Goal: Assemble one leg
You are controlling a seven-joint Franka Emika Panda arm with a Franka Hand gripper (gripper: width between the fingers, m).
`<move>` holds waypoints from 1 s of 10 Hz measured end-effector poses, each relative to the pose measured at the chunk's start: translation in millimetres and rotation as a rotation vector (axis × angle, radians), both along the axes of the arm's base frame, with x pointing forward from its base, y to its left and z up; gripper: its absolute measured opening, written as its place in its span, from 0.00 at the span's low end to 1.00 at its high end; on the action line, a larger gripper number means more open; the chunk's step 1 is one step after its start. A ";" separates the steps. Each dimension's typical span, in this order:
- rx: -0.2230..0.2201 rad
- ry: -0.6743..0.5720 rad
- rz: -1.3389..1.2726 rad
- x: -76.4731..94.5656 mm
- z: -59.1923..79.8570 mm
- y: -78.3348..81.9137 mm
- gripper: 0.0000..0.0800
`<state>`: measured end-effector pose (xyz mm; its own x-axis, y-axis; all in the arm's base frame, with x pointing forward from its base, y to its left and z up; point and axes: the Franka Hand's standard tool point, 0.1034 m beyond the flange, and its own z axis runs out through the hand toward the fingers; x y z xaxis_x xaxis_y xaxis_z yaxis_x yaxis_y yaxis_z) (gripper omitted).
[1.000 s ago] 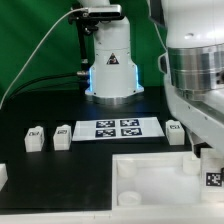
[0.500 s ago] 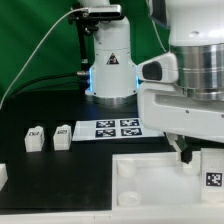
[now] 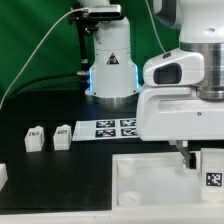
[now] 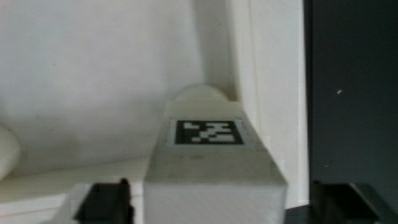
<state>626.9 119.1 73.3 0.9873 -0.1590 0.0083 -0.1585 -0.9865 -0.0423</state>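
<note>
**Leg standing between the tool's open fingers at the panel's corner**

In the wrist view, the leg [image 4: 210, 150] is seen between the two open fingers [image 4: 111, 200] of the tool [image 4: 214, 205], its long axis running straight out from the tool toward the white panel [image 4: 89, 80] beyond it. A black-and-white square marker is borne on the leg's facing side; no readable writing or brand is shown on it.

In the exterior view the tool [image 3: 190, 155] is largely hidden by the arm's white housing, and only dark finger parts are seen just over the panel [image 3: 150, 180], near its corner toward the exterior view's right. The leg itself can be made out there.

The coming move is judged to turn on the fingers being closed on the leg, which already stands at the panel's corner.

Two further legs [image 3: 35, 137] and the marker board [image 3: 115, 128] are seen on the table [image 3: 40, 170], well apart from the tool.
</note>
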 end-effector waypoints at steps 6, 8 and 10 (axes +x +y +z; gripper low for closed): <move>0.030 0.061 -0.977 1.1 -1.0 -3.7 0.37; 0.043 0.076 -1.377 1.2 -0.3 -3.2 0.37; 0.063 0.102 -1.605 1.1 -0.3 -4.8 0.37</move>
<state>627.9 114.3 73.0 -0.1956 -0.9766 -0.0900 -0.9805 0.1963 0.0011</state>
